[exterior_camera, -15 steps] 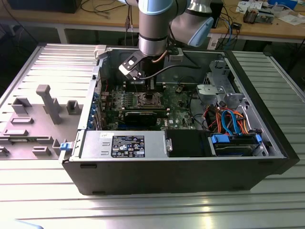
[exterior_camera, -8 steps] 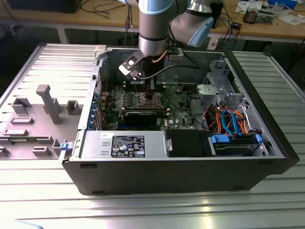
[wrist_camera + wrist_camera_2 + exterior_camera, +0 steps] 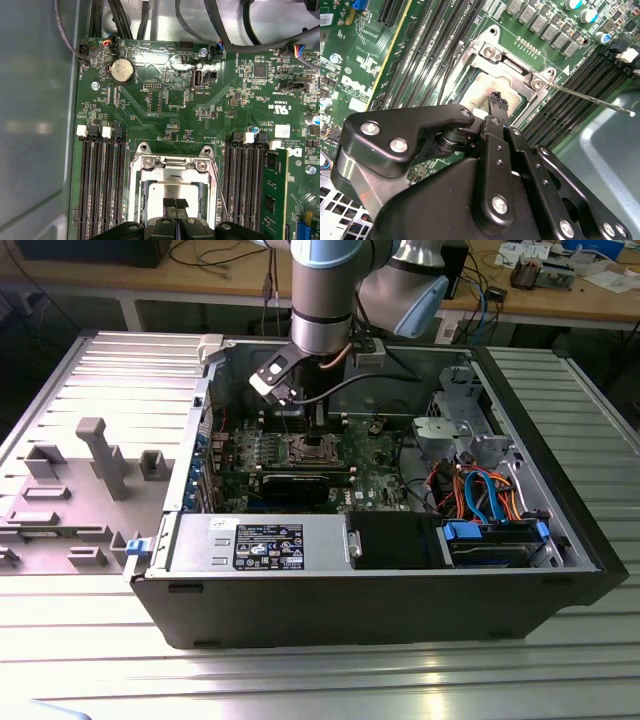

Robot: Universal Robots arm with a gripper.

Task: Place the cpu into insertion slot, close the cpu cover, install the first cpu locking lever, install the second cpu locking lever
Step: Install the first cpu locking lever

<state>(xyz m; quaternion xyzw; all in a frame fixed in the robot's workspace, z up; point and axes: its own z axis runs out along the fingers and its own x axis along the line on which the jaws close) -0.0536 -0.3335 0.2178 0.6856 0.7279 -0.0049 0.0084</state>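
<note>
- Hovering over the slot (image 3: 312, 450), the hand (image 3: 175, 204) has its fingers pressed together, gripping nothing.
- Cpu (image 3: 172, 191) sits in the slot, directly beneath the hand.
- Cover (image 3: 172, 162) lies flat around it, its window showing the silver top.
- One lever (image 3: 590, 97) juts free beside the slot.

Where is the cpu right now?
In the first wrist view, the cpu lies in the insertion slot, between the memory slot rows, right by the end effector.
</note>
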